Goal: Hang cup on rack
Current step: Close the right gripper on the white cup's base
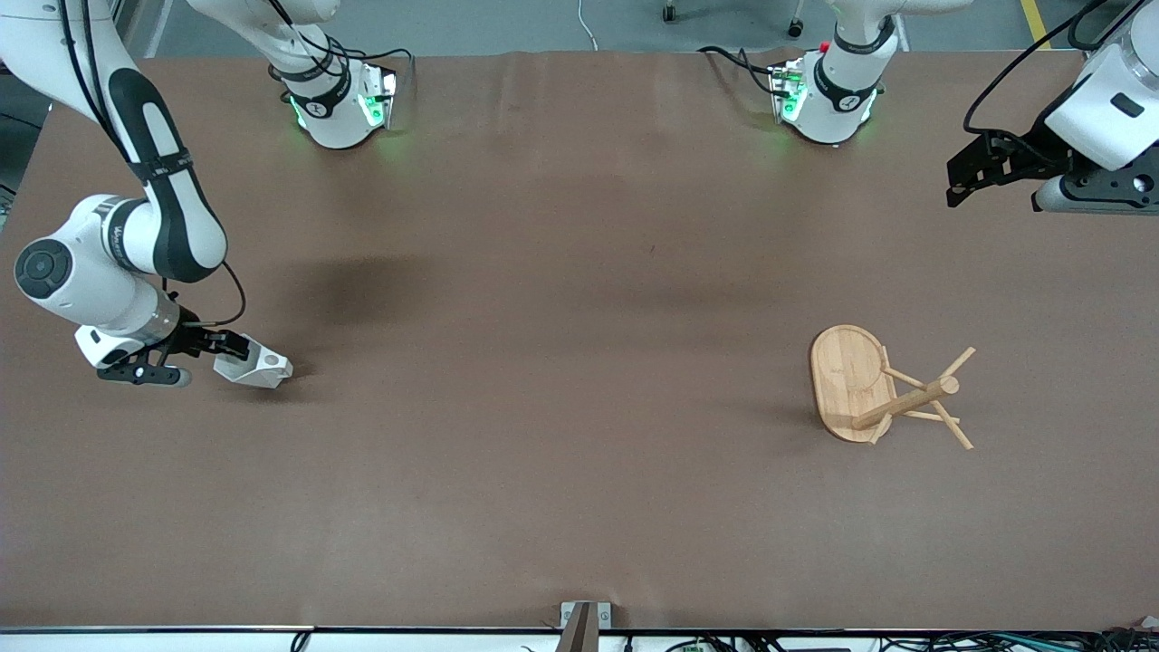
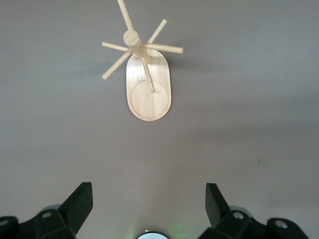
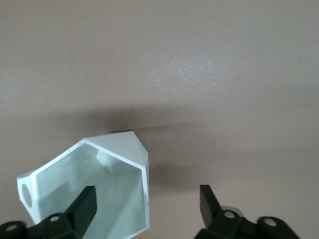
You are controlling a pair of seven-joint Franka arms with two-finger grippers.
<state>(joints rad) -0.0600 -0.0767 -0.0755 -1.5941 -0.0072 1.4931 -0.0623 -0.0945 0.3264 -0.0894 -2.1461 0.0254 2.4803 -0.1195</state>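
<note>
Right end effector [image 1: 237, 355] is straddling the cup [image 1: 255, 366] wall, fingers spread — close squarely first; left end effector [image 1: 967, 174], open, is waiting above the rack [image 1: 883, 389]

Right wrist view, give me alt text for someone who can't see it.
The white cup stands upright on the brown table, its open mouth facing the camera. The right tool is open around the cup's rim wall, one finger inside the mouth and the other outside. The handle's round hole shows at the cup's edge.
</note>
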